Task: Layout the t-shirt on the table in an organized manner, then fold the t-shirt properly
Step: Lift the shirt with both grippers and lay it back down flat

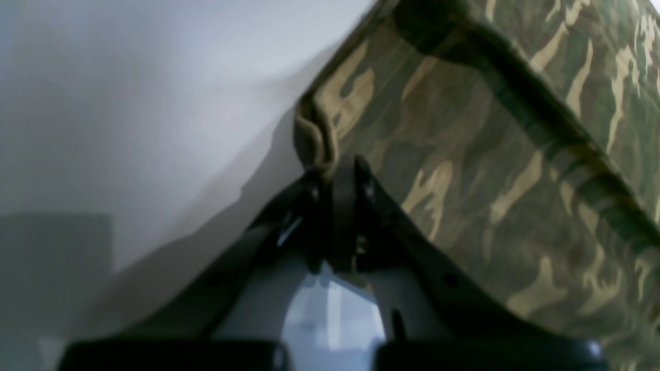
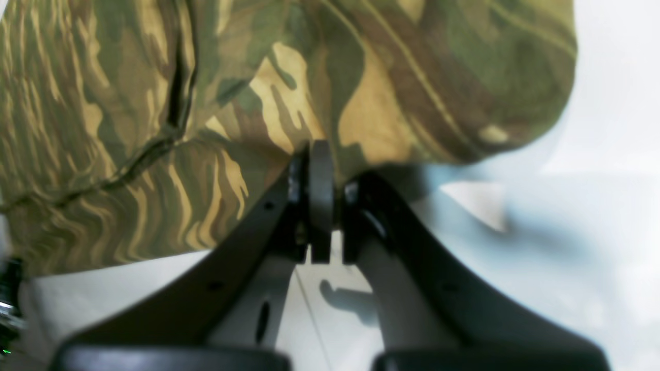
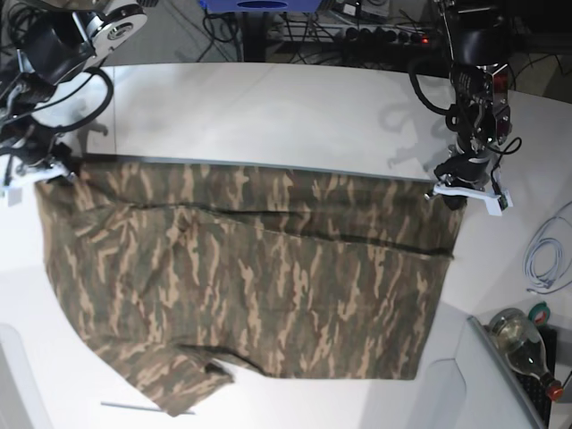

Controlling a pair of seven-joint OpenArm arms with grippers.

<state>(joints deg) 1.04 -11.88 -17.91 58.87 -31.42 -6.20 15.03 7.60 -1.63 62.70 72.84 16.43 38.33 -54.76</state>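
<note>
The t-shirt (image 3: 250,277) is lying spread wide on the table (image 3: 286,116), its top edge stretched between the two arms and its lower part resting on the white top. The left gripper (image 1: 337,175) is pinching a bunched corner of the cloth with jaws closed, and the right gripper (image 2: 322,170) is clamping the opposite corner, jaws closed on the fabric

T-shirt (image 3: 259,268) – soft matt camouflage cloth; table (image 3: 295,112) – smooth matt white; hands – black plastic, slight sheen.
</note>
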